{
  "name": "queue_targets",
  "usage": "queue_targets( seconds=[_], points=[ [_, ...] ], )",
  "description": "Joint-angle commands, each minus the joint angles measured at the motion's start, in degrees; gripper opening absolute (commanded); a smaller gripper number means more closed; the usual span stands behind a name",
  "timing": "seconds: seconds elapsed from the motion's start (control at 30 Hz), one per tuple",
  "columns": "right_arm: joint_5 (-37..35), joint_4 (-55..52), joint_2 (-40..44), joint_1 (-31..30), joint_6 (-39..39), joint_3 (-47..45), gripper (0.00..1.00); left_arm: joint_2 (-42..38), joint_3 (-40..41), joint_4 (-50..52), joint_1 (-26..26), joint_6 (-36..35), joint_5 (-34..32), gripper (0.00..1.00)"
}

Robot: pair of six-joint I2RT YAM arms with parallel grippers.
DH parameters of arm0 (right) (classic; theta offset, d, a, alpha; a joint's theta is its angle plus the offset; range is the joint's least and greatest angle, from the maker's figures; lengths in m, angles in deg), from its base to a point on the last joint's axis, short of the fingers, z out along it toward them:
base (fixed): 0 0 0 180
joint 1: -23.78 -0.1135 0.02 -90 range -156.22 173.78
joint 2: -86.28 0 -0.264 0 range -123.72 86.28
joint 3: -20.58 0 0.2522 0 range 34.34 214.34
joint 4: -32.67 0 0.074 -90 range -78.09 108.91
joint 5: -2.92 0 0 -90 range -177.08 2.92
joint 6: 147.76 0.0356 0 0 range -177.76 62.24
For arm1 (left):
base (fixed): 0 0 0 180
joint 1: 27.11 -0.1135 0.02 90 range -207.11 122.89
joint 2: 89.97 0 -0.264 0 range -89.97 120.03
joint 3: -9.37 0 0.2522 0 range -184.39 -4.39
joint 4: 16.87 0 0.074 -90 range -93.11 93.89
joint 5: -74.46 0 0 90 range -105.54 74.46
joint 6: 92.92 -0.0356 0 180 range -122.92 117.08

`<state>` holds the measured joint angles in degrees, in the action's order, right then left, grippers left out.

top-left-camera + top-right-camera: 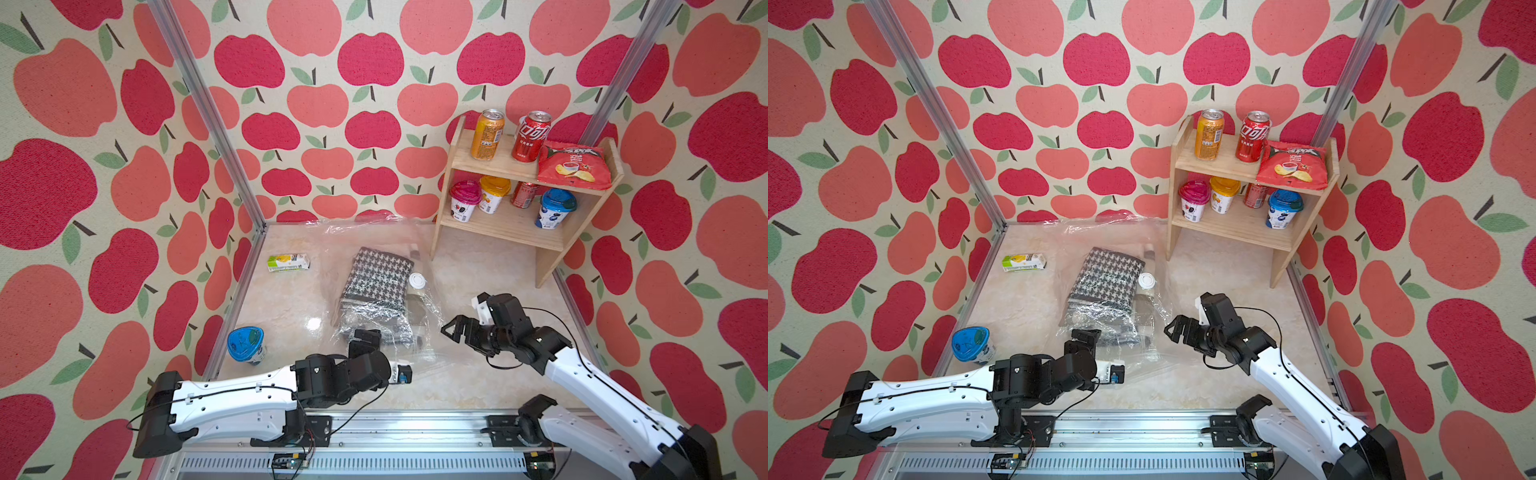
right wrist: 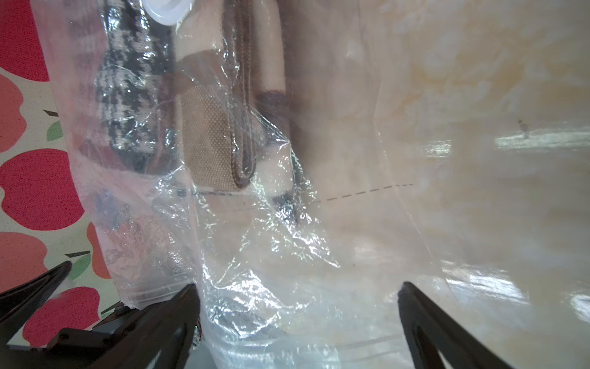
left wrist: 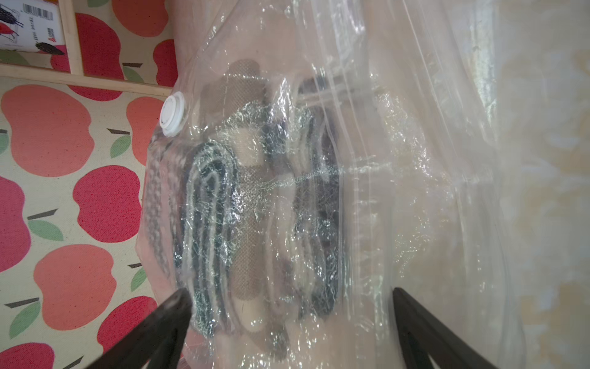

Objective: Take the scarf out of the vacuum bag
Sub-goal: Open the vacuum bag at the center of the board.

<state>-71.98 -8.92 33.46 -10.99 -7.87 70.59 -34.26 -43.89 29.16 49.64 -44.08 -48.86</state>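
The vacuum bag (image 1: 332, 249) (image 1: 1067, 249) lies flat mid-table, clear and crinkly, with a white valve cap (image 1: 417, 280) (image 3: 173, 114). Inside it sits the folded scarf (image 1: 378, 276) (image 1: 1106, 278) (image 3: 210, 204) (image 2: 127, 83), black-and-white houndstooth with beige and brown layers. My left gripper (image 1: 365, 337) (image 3: 287, 297) is open at the bag's near end, with nothing between its fingers (image 3: 172, 310). My right gripper (image 1: 451, 328) (image 2: 297, 294) is open over the bag's near right corner, with nothing between its fingers (image 2: 412, 306).
A wooden shelf (image 1: 548, 245) with cans, yoghurt cups and a crisp bag stands back right. A green-yellow carton (image 1: 289, 262) lies back left. A blue-lidded cup (image 1: 246, 345) stands front left near the frame post. Apple-print walls enclose three sides.
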Motion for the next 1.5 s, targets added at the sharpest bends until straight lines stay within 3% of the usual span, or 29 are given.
queue_targets(
  seconds=[0.0,0.13,0.33,0.4,0.43,0.5,0.53,0.67,1.17,1.47],
  points=[
    [-1.00,1.25,1.66,0.31,1.33,-1.13,1.00,2.65,2.42,-2.85,-0.11,-1.77,-2.64,0.99],
    [-0.85,0.75,3.43,1.16,1.75,-1.66,1.00,4.00,1.16,-0.13,-0.15,-0.16,-0.20,1.00],
    [-1.63,0.74,6.74,2.41,2.68,-3.64,1.00,4.41,2.85,-2.88,-1.62,-2.40,-2.44,0.99],
    [-0.63,2.07,7.11,3.03,3.32,-4.72,1.00,6.30,2.28,-3.37,-2.46,-2.26,-2.76,0.85],
    [-0.11,2.77,7.14,3.14,3.65,-5.10,1.00,7.89,1.69,-3.35,-2.71,-1.87,-2.44,0.73],
    [0.87,4.05,6.86,3.30,4.48,-5.57,1.00,10.13,0.31,-4.24,-3.20,-0.64,-1.38,0.39],
    [1.21,4.47,6.77,3.36,4.64,-5.61,1.00,11.01,-0.30,-4.74,-3.35,-0.13,-0.53,0.28],
    [1.74,4.46,6.17,3.64,4.46,-4.84,1.00,14.52,-3.35,-6.98,-5.03,2.28,4.13,0.00],
    [4.19,1.58,5.01,7.80,0.93,-1.03,1.00,31.49,-15.69,-10.76,-17.52,9.43,17.85,0.00],
    [-4.91,-8.85,5.70,8.25,-7.05,8.90,1.00,43.97,-24.70,-14.43,-23.25,12.73,22.88,0.00]
  ],
)
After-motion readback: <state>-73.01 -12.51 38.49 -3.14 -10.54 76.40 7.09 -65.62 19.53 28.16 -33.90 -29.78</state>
